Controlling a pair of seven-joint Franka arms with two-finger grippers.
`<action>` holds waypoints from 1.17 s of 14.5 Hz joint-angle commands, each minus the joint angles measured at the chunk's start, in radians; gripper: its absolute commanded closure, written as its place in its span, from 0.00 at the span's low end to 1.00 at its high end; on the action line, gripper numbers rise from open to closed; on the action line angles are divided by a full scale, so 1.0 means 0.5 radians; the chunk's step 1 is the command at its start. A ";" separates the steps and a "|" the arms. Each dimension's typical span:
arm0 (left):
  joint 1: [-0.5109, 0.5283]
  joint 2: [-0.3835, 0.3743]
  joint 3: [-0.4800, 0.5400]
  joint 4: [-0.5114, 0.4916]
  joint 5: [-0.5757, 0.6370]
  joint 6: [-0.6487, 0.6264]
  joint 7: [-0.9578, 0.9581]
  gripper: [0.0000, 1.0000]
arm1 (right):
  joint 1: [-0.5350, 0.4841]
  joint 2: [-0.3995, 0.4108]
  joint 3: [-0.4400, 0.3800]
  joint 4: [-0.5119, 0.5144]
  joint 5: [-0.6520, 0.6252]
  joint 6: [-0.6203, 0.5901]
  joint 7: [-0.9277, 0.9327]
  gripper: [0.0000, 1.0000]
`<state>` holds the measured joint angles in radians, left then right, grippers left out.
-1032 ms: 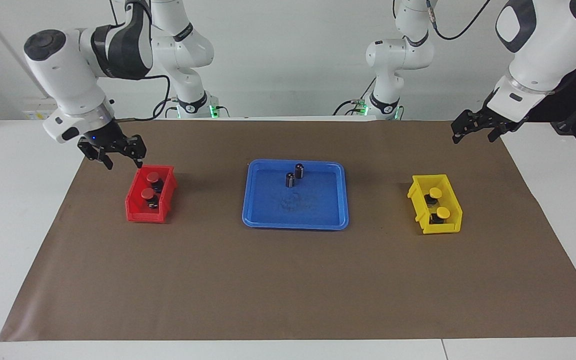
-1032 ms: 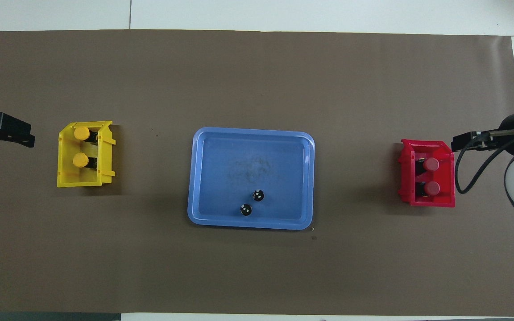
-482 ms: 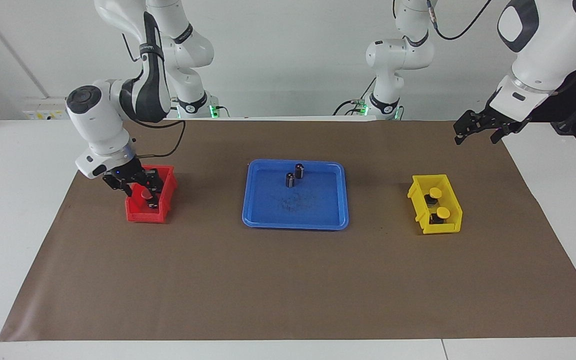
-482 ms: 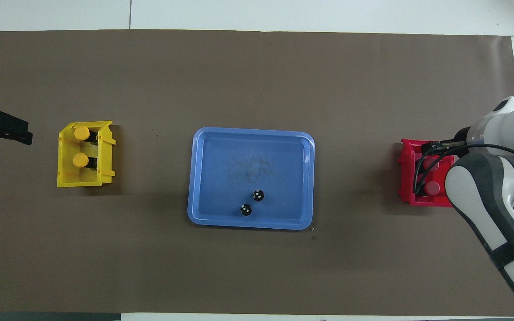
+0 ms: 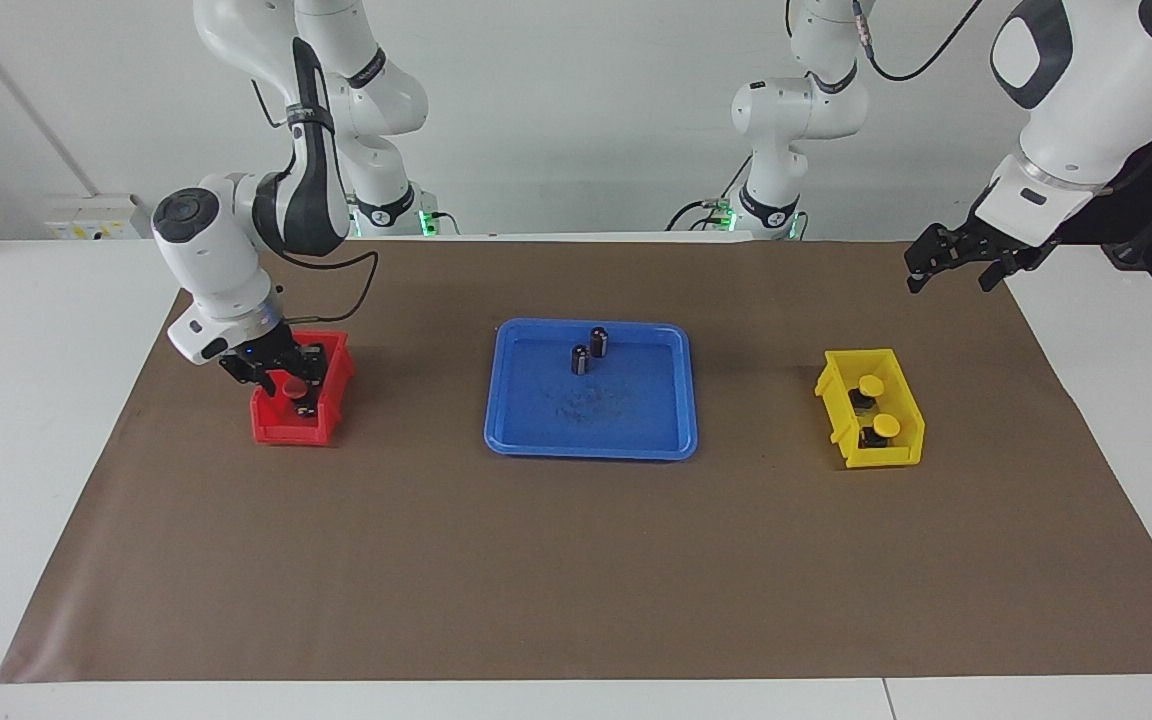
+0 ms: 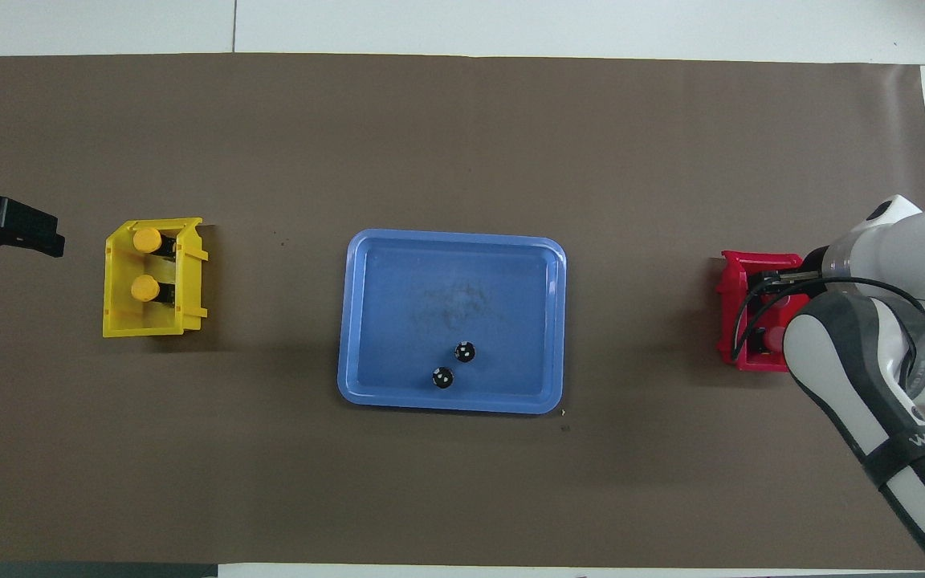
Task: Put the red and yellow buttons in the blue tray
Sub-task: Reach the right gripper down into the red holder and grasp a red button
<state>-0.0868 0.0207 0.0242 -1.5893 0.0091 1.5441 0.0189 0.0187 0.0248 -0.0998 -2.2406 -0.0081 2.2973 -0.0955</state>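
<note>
Right gripper point(image 5: 281, 375) in red bin point(image 5: 276, 428), seemingly around red button point(image 5: 291, 388) (left waits)

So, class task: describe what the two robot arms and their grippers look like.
Both arms have glossy white rounded shells with dark grey joint bands and caps. Each ends in a black two-finger gripper: right gripper, left gripper. A black cable loops along the right arm's wrist.

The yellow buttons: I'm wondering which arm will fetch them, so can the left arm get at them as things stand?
Probably yes. The left gripper hangs above the mat by the yellow bin, which is open-topped; both yellow buttons sit uncovered inside.
</note>
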 commanded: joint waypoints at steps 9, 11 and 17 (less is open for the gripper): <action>-0.004 -0.158 0.010 -0.303 -0.021 0.271 0.020 0.00 | -0.056 -0.068 0.009 -0.139 -0.002 0.096 -0.045 0.48; -0.007 -0.158 0.013 -0.301 -0.021 0.268 0.017 0.00 | -0.053 -0.068 0.012 -0.139 -0.002 0.093 -0.045 0.60; 0.002 -0.158 0.013 -0.294 -0.021 0.271 0.020 0.00 | -0.001 0.011 0.019 0.175 -0.017 -0.212 -0.045 0.86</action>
<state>-0.0860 -0.0263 0.0266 -1.7017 0.0091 1.6558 0.0189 0.0158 0.0190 -0.0949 -2.2509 -0.0082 2.2995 -0.1032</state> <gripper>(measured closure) 0.000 0.586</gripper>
